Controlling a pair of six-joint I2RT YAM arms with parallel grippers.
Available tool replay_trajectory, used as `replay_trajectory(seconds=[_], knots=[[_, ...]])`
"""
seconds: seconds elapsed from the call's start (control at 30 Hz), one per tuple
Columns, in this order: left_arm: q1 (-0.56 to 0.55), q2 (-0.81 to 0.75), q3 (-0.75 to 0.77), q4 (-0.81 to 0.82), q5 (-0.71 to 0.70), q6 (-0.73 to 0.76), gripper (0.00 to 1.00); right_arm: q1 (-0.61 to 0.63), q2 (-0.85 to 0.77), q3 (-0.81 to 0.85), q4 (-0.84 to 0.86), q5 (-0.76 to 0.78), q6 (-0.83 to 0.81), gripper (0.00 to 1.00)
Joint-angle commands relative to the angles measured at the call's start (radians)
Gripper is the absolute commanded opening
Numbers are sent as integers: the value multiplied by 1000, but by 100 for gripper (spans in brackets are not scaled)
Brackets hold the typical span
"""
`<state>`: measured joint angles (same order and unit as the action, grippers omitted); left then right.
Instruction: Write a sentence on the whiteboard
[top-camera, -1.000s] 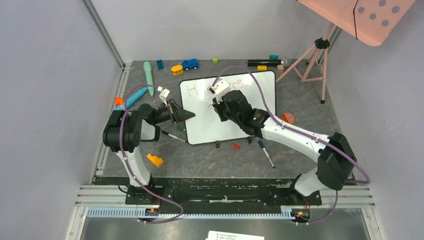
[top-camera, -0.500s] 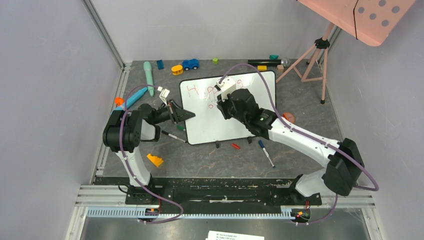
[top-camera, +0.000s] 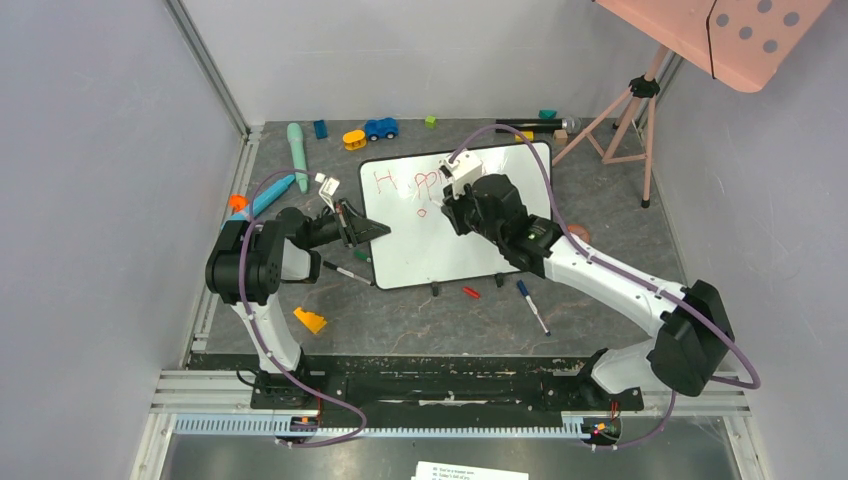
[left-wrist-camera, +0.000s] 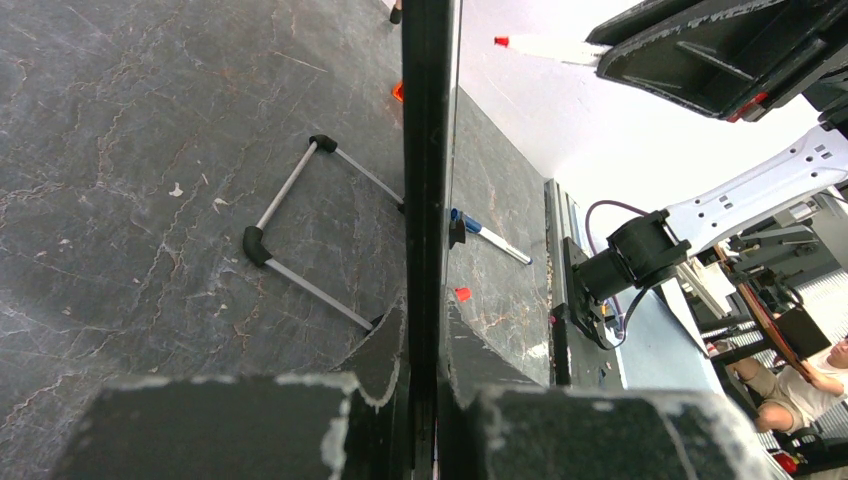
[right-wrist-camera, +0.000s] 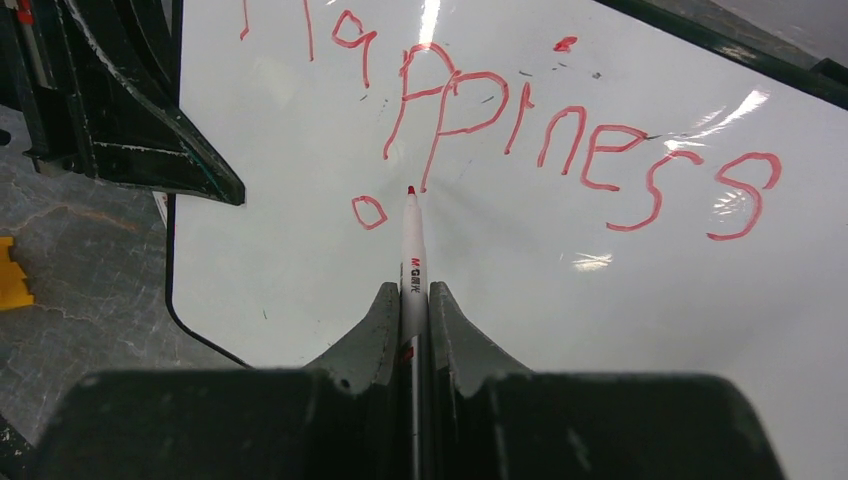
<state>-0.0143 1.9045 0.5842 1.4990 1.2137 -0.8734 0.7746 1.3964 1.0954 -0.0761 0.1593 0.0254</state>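
- whiteboard (top-camera: 410, 255): is mid-table, raised above the dark grey table top (top-camera: 400, 320), between the two arms, long side slightly skewed to the table edge; glossy face up.
- left gripper (top-camera: 364, 230): pressed together on the board's left rim; in the left wrist view the black edge runs straight up between the fingers (left-wrist-camera: 250, 425), and a wire foot (left-wrist-camera: 300, 240) shows on the board's underside.
- right gripper (right-wrist-camera: 412, 298): reaches over the upper middle of the board, pinching a red marker (right-wrist-camera: 411, 250) that sticks out forward between the fingers.
- sentence (right-wrist-camera: 590, 150): red handwriting, top line reads "happiness"; below its start sits a single small "o" (right-wrist-camera: 368, 212).
- marker tip: just right of the "o", under the double "p"; cannot tell whether it touches the surface.
- loose items on the table near the board's near edge: blue-capped pen (top-camera: 530, 305), black pen (top-camera: 348, 272), small red piece (top-camera: 470, 293), yellow block (top-camera: 309, 320).
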Motion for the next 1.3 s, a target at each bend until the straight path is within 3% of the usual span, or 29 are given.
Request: replay_trajectory(seconds=[0.0,0.77,1.27], knots=[[8,-5,11,58,3,76,2,0,22,-4,24,-52,1,0],[8,-6,12,58,3,76,2,-8,72,-13,27,-10,-7,0],[8,-5,12,58,3,76,2,-8,19,-115,59,-54,30,0]])
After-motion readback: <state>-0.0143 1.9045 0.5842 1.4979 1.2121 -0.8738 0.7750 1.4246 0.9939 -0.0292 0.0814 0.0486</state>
